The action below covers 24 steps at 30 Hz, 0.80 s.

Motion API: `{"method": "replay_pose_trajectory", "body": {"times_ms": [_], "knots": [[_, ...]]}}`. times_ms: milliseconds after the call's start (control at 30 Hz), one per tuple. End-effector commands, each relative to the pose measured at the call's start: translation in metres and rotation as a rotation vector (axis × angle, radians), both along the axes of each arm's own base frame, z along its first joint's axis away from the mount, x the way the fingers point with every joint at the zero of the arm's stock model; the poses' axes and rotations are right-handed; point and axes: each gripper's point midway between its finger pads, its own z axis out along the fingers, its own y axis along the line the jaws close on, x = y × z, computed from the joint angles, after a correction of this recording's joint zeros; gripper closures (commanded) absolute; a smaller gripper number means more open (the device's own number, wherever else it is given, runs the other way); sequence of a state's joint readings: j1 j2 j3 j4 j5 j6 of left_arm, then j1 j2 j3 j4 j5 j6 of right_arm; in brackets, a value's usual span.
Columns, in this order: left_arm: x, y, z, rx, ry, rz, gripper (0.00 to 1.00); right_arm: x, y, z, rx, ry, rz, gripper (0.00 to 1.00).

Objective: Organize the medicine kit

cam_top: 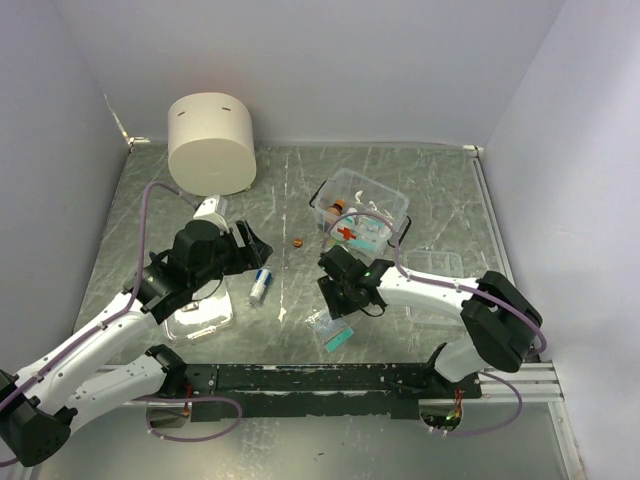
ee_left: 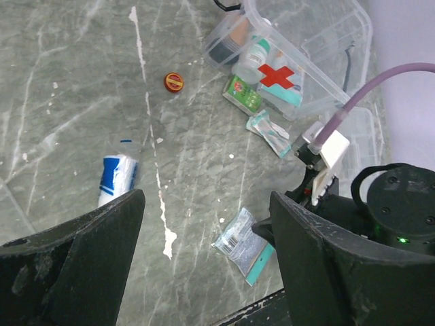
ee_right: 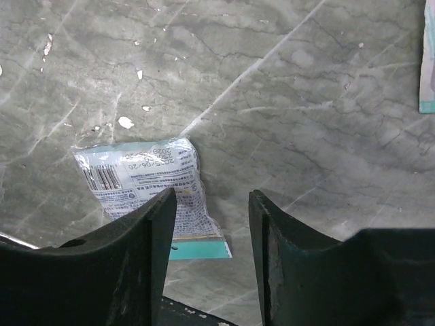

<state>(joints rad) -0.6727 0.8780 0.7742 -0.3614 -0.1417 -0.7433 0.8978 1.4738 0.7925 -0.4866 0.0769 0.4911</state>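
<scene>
1. I read the clock off the top view, with 12 o'clock at the far wall and 6 o'clock at the arm bases.
2. The medicine kit (cam_top: 360,212) sits on the tabletop (cam_top: 440,190) toward 1 o'clock from the middle. It is a clear box, open at the top, with its red cross facing the arms. Bottles and packets show through its wall.
3. My left tool (ee_left: 207,197) hangs above the tabletop at about 9 o'clock from the middle. Its jaws are spread wide and there is nothing between them.
4. A blue-and-white tube (ee_left: 117,178) lies flat just beyond its left finger.
5. My right tool (ee_right: 212,197) is at about 5 o'clock from the middle. Its jaws are parted with part of a clear sachet showing in the gap, and it has hold of nothing.
6. A clear sachet (ee_right: 156,190) with a barcode and a teal strip lies under its left finger. I cannot tell whether the finger touches it.
7. A small red cap (ee_left: 174,82) lies at 9 o'clock from the kit, apart from it.
8. A green packet (ee_left: 242,93) rests against the kit's near wall, and a second clear sachet (ee_left: 268,129) lies just beside that.
9. A large cream cylinder (cam_top: 211,143) stands at 11 o'clock, near the back wall.
</scene>
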Motion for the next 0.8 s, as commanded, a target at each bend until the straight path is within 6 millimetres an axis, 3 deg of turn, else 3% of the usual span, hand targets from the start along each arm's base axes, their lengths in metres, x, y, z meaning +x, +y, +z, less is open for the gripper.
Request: {"method": "replay_pose_trajectory", "body": {"times_ms": [0, 200, 500, 767], "knots": [[0.007, 0.013, 0.016, 0.001, -0.02, 0.08, 0.15, 0.003, 0.007, 0.008, 0.029, -0.038, 0.054, 0.52], [0.011, 0.02, 0.017, 0.02, -0.021, 0.13, 0.15, 0.005, 0.008, 0.021, 0.049, -0.067, 0.067, 0.52], [0.016, 0.021, 0.021, 0.018, -0.041, 0.147, 0.15, -0.002, 0.017, 0.001, 0.039, -0.007, 0.142, 0.52], [0.017, 0.022, 0.018, 0.053, -0.052, 0.133, 0.15, -0.005, 0.013, -0.013, -0.011, 0.019, 0.123, 0.52]]}}
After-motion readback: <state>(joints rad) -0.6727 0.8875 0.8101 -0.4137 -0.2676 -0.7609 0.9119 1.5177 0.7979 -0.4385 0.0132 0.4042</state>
